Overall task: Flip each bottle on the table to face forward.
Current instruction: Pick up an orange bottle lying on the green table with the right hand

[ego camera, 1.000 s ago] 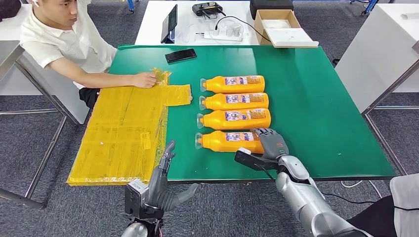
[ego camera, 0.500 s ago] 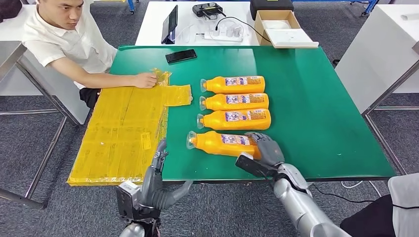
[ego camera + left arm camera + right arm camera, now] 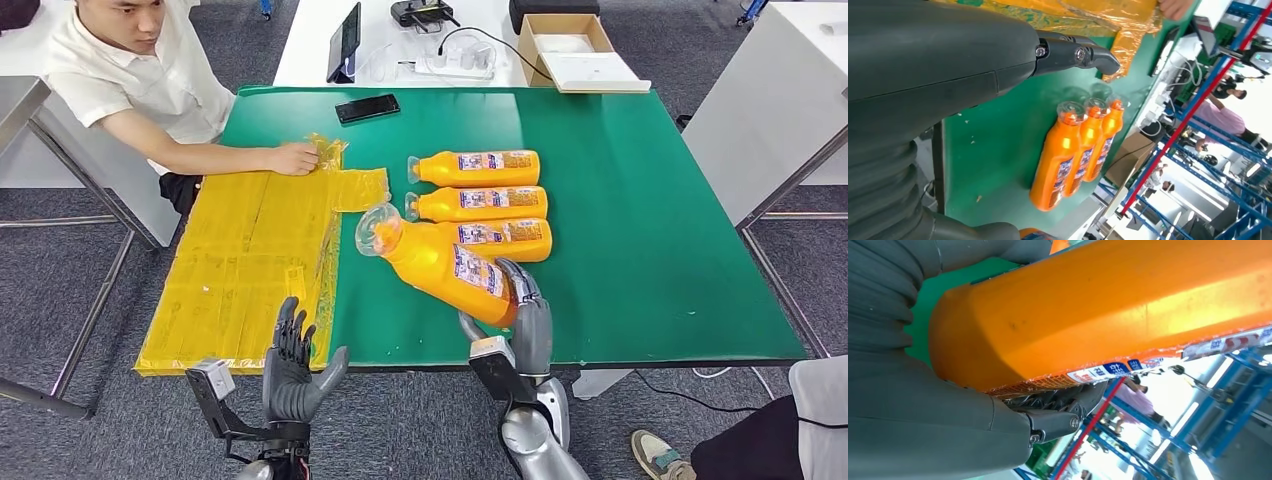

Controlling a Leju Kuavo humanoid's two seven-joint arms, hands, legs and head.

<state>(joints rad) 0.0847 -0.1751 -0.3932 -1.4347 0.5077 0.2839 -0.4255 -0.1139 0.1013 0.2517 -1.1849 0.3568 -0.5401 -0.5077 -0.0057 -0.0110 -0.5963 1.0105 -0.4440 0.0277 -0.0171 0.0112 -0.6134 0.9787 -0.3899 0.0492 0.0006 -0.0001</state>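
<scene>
Three orange bottles (image 3: pixel 478 199) lie side by side on the green table (image 3: pixel 640 230); my right hand (image 3: pixel 527 322) grips a fourth bottle (image 3: pixel 445 264) by its base, tilted above them. From my right wrist camera I read its label edge against the fingers (image 3: pixel 1058 402). My left hand (image 3: pixel 292 368) hangs empty, fingers spread.
</scene>
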